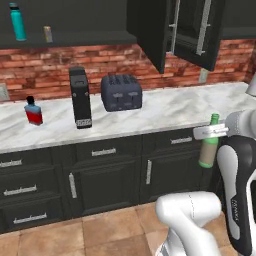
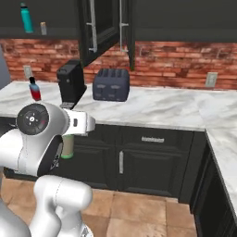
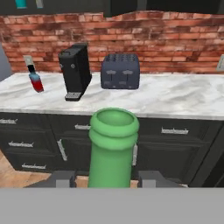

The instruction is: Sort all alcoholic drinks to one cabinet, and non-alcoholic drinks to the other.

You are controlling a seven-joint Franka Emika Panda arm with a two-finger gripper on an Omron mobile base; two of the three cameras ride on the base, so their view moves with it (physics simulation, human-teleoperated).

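You've got the gripper point(image 1: 212, 131) clamped on the green bottle point(image 1: 209, 150), upright below counter level, and the open cabinet point(image 1: 172, 30) sits up at your eleven o'clock.

Even, soft light (slightly blurry).

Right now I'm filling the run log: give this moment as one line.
gripper: shut on green bottle | bottle: upright, off counter | blue flask: on counter | teal bottle: in cabinet

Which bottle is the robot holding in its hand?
The green bottle, gripped in the hand below counter height. The blue flask stands on the counter, and the teal bottle sits up on the shelf.
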